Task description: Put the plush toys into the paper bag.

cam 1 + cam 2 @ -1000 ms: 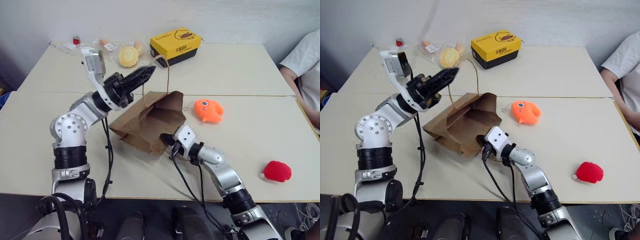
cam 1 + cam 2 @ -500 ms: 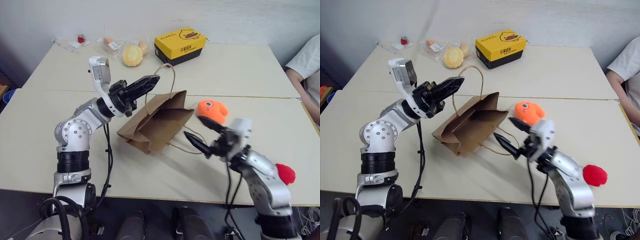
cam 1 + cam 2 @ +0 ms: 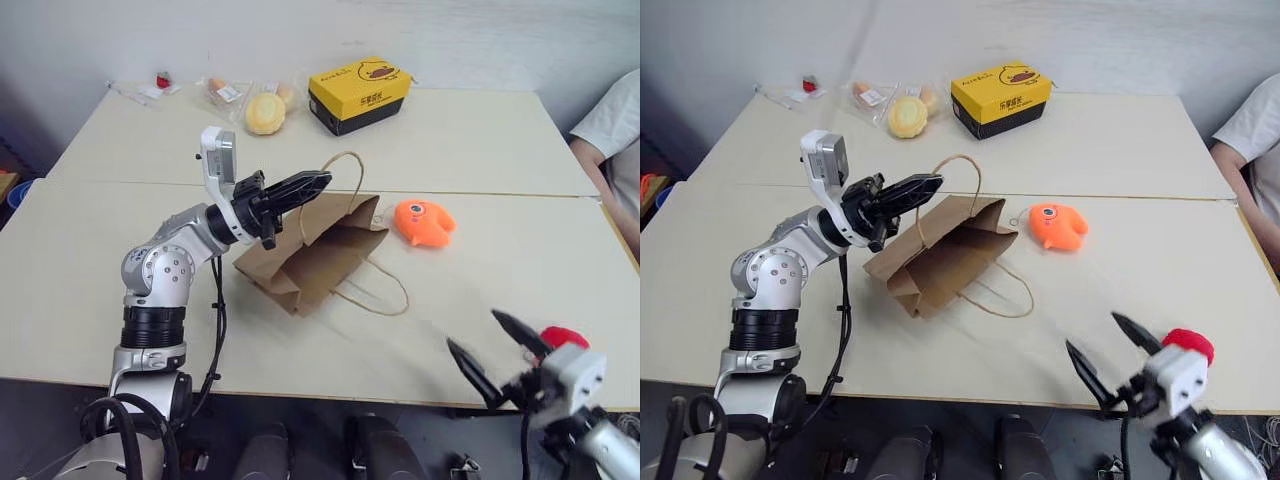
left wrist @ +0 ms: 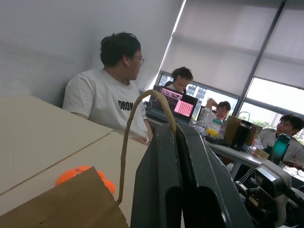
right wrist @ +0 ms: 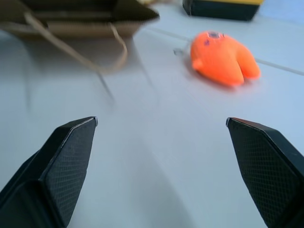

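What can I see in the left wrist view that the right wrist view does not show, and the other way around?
Left wrist view: the shut left claw holding a cord handle, and people seated behind. Right wrist view: the open right claw and the yellow and black box. Both share the orange plush toy, the paper bag and the table.

The red plush toy [image 3: 566, 337] sits mostly hidden behind the right gripper [image 3: 496, 349]; a person [image 3: 612, 140] is cut off at the frame's right edge; the orange plush toy [image 4: 78, 173] is half hidden behind the paper bag [image 4: 61, 204] in the left wrist view; small packets [image 3: 868, 93] at the far edge of the table [image 3: 480, 130] are too small to identify.
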Available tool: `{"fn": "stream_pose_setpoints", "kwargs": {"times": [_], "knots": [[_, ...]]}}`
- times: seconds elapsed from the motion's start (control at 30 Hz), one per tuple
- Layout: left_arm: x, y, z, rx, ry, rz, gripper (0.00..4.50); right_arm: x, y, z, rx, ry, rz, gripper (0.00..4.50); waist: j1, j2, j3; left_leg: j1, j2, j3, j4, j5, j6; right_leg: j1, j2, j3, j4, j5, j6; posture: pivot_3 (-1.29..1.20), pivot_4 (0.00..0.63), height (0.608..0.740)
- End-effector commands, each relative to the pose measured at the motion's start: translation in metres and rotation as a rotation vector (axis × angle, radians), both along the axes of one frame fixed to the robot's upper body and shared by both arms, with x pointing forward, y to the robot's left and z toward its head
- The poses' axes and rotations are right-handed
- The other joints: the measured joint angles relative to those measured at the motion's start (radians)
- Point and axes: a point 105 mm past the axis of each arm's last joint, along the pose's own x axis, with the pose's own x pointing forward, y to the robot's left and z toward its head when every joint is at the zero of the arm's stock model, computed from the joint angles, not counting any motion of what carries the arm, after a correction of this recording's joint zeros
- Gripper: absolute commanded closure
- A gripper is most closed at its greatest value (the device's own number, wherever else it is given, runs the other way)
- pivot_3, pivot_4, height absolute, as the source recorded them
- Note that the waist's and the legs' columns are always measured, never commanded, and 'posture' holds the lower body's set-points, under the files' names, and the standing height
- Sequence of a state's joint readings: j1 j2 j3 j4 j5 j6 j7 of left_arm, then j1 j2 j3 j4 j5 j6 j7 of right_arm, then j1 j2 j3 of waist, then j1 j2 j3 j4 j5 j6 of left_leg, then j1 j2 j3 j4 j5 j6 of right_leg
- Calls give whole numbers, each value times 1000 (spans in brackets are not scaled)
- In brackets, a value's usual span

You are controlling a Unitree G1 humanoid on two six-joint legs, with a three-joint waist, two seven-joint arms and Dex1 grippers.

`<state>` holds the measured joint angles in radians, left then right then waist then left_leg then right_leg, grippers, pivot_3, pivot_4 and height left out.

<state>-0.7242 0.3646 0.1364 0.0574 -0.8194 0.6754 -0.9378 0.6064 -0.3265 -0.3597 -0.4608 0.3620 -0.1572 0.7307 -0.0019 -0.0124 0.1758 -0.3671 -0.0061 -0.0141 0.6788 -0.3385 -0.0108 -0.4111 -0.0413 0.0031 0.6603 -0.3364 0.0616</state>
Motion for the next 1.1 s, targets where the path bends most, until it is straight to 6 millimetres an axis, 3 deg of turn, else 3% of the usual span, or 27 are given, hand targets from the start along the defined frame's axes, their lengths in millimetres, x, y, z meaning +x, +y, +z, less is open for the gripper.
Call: {"fn": "stream_pose_setpoints", "kwargs": {"times": [0.03,0.23,0.43,0.57,0.67,0.77,0.9,1.1], "knots": [[-3,-4,-4,53,-32,-17,4500,8,7,11,-118,-66,45,43,-5,0,0,0,0,1,0,0,0,0,0,1,0,0,0,0,150,740],[3,-2,-13,124,-56,17,4500,68,18,37,-184,-163,26,43,-6,2,0,5,0,2,0,1,-1,2,1,2,2,0,0,0,150,740],[4,-2,-13,113,-52,27,4500,150,41,59,-269,-193,25,43,-2,2,0,0,0,1,2,1,-1,-2,1,2,2,0,0,0,150,740],[2,-3,-15,95,-43,39,4500,199,52,63,-274,-91,28,43,-1,2,0,-3,0,1,2,1,-1,-4,0,0,2,0,0,0,150,740],[1,-3,-17,97,-41,43,4500,221,56,66,-308,-69,21,43,-1,2,0,-3,0,1,2,1,0,-4,0,0,2,0,0,0,150,740],[0,-3,-16,87,-41,54,4500,233,53,51,-356,29,5,43,-3,2,0,-4,0,0,2,1,0,-4,0,-1,2,0,0,0,150,740],[-3,0,-12,73,-52,69,4500,236,47,45,-353,92,-26,965,-3,2,0,-4,0,0,2,1,0,-4,0,0,2,0,0,0,150,740],[-4,3,-5,12,-38,80,4500,224,41,49,-359,33,4,3017,0,2,0,-4,0,0,2,1,0,-3,0,-1,2,0,0,0,150,740]]}}
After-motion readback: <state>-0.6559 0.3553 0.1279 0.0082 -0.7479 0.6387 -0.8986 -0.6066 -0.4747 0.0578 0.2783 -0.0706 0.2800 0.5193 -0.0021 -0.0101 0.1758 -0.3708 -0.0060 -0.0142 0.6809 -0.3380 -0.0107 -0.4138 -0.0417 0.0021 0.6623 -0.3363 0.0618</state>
